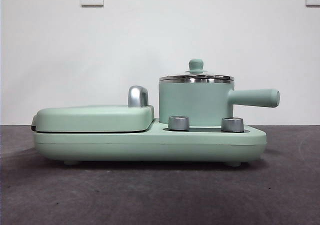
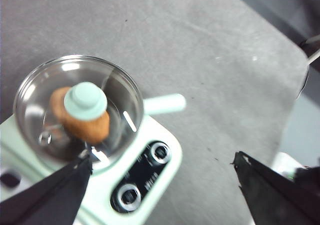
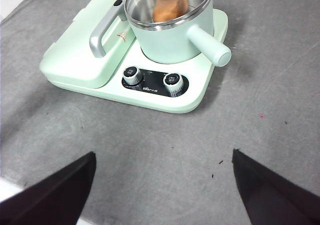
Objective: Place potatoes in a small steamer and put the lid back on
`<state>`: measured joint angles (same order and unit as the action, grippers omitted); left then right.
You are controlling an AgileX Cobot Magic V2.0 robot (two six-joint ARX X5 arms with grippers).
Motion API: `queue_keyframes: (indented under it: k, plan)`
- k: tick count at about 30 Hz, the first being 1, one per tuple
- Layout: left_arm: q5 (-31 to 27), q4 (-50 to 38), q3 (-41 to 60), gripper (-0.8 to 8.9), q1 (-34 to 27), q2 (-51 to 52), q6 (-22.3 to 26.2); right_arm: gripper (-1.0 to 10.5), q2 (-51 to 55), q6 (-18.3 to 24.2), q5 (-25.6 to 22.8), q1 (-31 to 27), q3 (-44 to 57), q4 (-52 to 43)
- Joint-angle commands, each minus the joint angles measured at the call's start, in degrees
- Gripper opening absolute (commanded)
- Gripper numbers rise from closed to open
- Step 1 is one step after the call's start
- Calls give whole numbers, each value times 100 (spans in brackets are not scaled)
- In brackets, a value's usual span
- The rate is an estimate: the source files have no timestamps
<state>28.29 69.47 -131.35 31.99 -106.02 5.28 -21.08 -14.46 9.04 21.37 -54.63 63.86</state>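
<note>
the potato [image 2: 80, 119] is lying inside the small steamer [image 1: 195, 101], the lid [image 1: 196, 76] is sitting on top. both grippers, left gripper [image 2: 162, 185] and right gripper [image 3: 162, 185], are hanging wide and empty; bumping the lid could be shifting it.

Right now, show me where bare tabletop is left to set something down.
Free: the grey table in front of the cooker's knobs, and the stretch beyond the steamer's handle. Crowded: the cooker base, filled by the griddle and the lidded small steamer holding the potato.
</note>
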Motion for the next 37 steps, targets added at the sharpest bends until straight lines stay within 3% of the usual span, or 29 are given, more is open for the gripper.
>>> queue_keyframes:
  k: [1,10,19,25,32,34,35,37]
  plan:
    - [15,85,-39,462,26,400,-42,433,-7,-61,44,31,-48,-81]
    - [-24,457,1322,459,26,2210,-39,433,-7,-59,754,31,-48,-81]
    - [-24,-9,4074,428,26,4599,46,433,-13,-50,1340,31,-48,-212]
    - [-24,-234,5440,427,26,5659,-326,433,-15,-48,1547,31,-48,-538]
    - [-24,-1512,7106,426,26,6738,-1198,433,-15,-48,1779,31,-48,-723]
    - [-24,-1755,7464,362,26,6957,-1335,433,-15,-46,1770,31,-48,-723]
    - [-24,-1838,7613,261,26,7044,-1357,406,-15,-55,1768,31,-48,-721]
    - [-24,-1847,7790,-17,26,7145,-1283,153,-15,-50,1775,28,-48,-693]
